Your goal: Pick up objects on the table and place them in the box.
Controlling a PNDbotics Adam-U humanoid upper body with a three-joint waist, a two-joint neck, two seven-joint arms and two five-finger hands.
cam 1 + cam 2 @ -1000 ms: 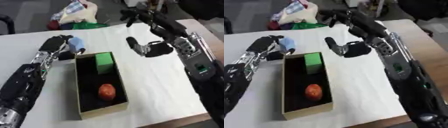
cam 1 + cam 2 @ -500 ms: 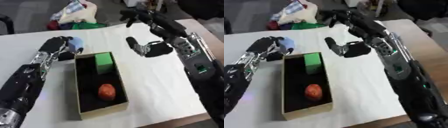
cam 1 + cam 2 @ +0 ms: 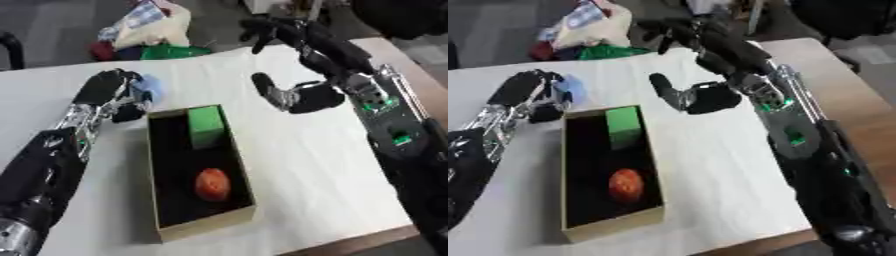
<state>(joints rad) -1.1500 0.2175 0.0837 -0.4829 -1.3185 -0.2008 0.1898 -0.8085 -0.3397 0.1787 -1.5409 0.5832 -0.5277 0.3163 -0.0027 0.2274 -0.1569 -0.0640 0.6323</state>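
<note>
So the left hand (image 3: 118, 95) has its fingers curled around a pale blue object (image 3: 149, 86), holding it just past the far left corner of the box (image 3: 203, 227), above the white table (image 3: 297, 165). Can't really make out what the blue thing is, just a roundish light-blue shape peeking out between the fingers. The box is a long cardboard one with a dark inside, and it's already got a green block (image 3: 206, 125) at the far end and a red-orange ball (image 3: 213, 183) closer to the near end, the two well apart. The right hand (image 3: 302, 97) hangs over the table to the right of the box, fingers relaxed and spread, not holding anything.
</note>
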